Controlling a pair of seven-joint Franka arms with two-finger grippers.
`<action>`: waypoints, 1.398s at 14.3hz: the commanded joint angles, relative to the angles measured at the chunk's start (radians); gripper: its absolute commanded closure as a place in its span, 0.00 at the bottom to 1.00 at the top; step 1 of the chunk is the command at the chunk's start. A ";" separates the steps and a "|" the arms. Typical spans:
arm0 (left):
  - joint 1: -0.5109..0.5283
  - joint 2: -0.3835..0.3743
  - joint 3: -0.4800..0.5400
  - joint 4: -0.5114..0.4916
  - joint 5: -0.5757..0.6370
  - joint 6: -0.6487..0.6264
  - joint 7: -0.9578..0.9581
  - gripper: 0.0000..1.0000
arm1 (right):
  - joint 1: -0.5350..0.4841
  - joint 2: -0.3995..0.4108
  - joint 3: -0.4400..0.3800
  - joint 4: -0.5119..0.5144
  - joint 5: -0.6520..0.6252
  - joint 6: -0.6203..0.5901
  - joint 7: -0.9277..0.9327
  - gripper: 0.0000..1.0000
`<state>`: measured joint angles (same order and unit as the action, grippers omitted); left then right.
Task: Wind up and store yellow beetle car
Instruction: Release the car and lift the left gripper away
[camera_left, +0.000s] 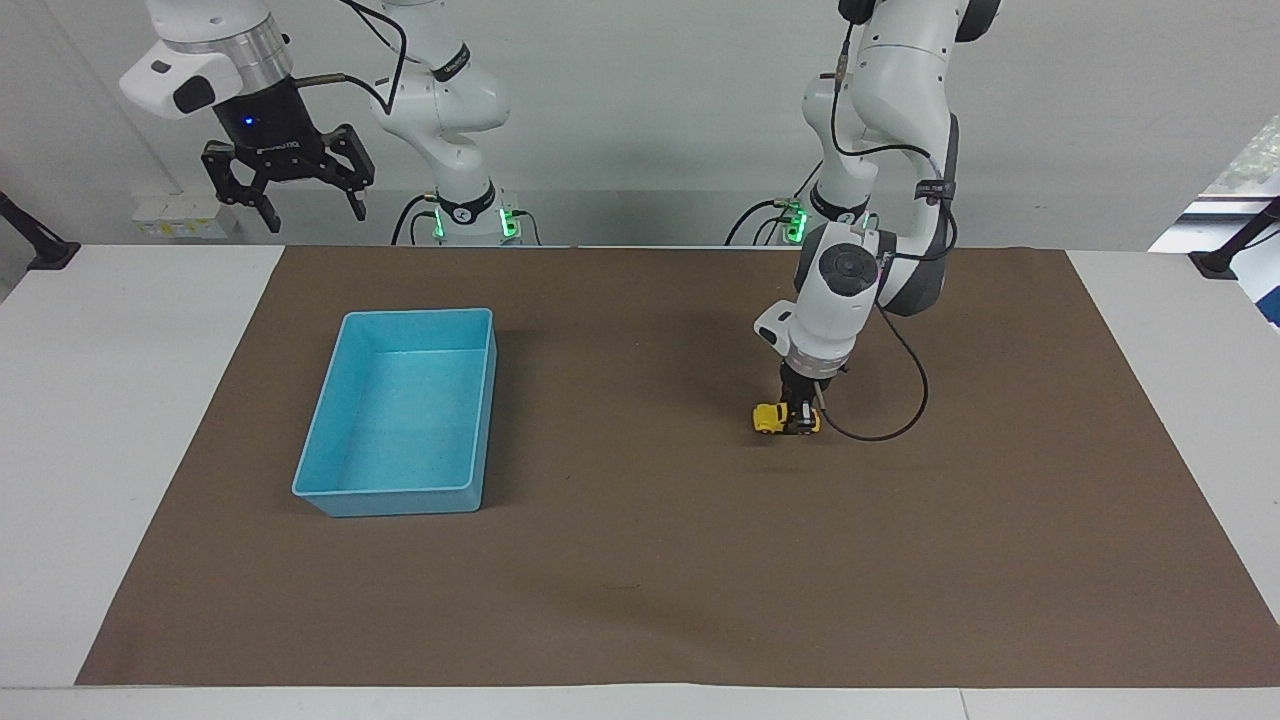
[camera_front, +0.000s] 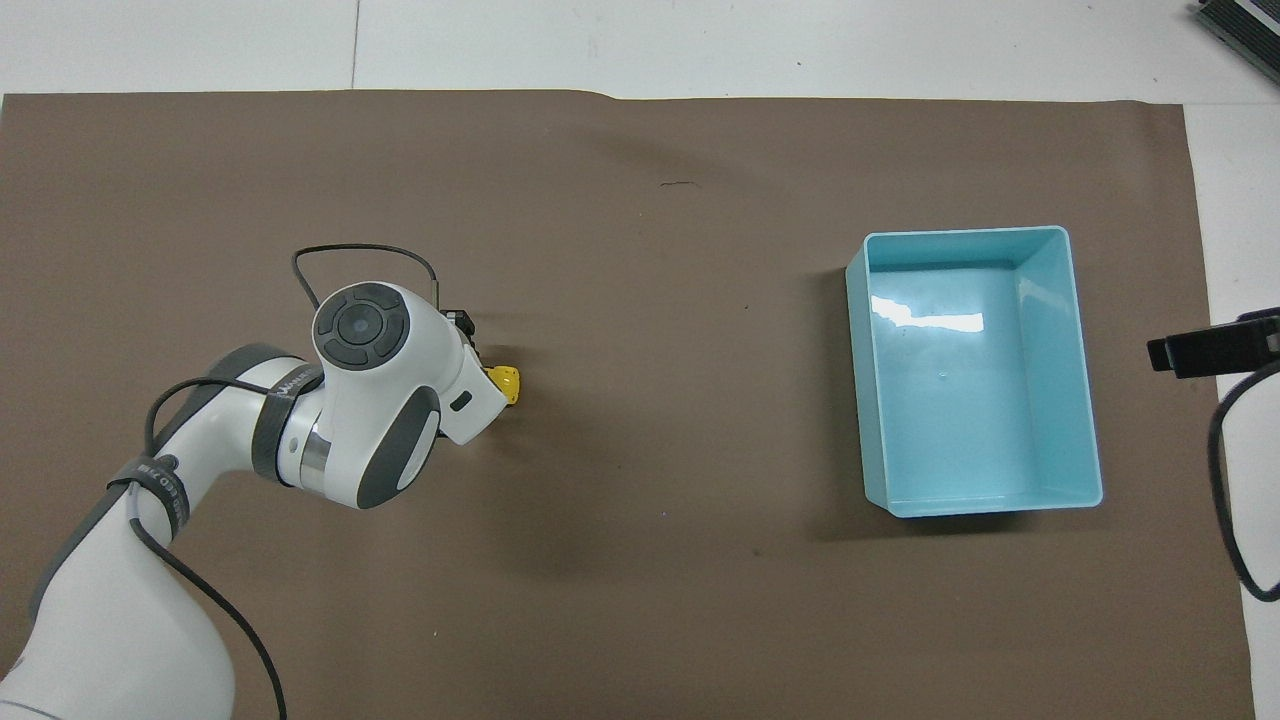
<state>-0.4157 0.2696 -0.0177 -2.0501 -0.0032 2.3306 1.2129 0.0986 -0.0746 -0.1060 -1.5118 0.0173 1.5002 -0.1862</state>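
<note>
The yellow beetle car (camera_left: 771, 417) stands on the brown mat toward the left arm's end of the table. My left gripper (camera_left: 800, 416) is down on it and opening around the car's body, with the car's wheels on the mat. In the overhead view only the car's nose (camera_front: 506, 383) shows past the left arm's wrist. The blue bin (camera_left: 405, 410) stands open toward the right arm's end of the table. My right gripper (camera_left: 288, 190) is open and waits high above the table's edge near the right arm's base.
The brown mat (camera_left: 640, 560) covers most of the table. A black cable (camera_left: 890, 400) loops from the left wrist down to the mat beside the car. The bin also shows in the overhead view (camera_front: 975, 370).
</note>
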 joint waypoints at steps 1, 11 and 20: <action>-0.005 -0.096 0.008 0.008 0.022 -0.095 -0.074 0.03 | 0.003 -0.008 -0.001 -0.010 0.012 -0.002 0.005 0.00; 0.021 -0.115 0.051 0.160 0.046 -0.269 -0.635 0.00 | 0.006 -0.063 0.000 -0.090 0.047 -0.002 0.007 0.00; 0.051 -0.165 0.176 0.240 0.037 -0.384 -1.164 0.00 | 0.029 -0.083 0.012 -0.123 0.044 -0.003 -0.299 0.00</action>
<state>-0.3802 0.1151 0.1625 -1.8516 0.0218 2.0250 0.0834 0.1124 -0.1337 -0.1008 -1.6026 0.0472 1.4932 -0.3961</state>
